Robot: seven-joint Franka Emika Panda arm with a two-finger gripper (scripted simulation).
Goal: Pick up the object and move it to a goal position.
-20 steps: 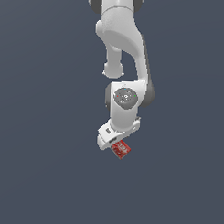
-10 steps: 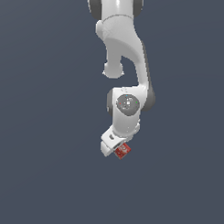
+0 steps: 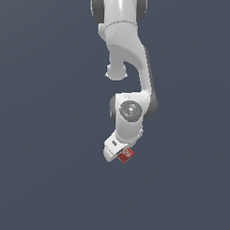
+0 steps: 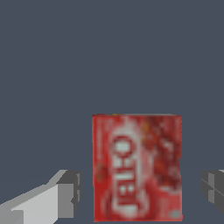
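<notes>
Red box [image 4: 137,168] between gripper [image 4: 140,190] fingers, seemingly untouched.

Plain, even slate-blue backdrop [image 3: 36,133]

A plain dark grey-blue surface [image 3: 44,180] filled the whole scene. Whether the red box [image 3: 126,155] lay on it or hung above could not be told.

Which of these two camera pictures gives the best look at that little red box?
The wrist view. There the red box fills much of the picture, its white lettering visible, between the tool's fingers. The exterior view shows the box only as a tiny red patch at the arm's tip, lettering unreadable.
</notes>
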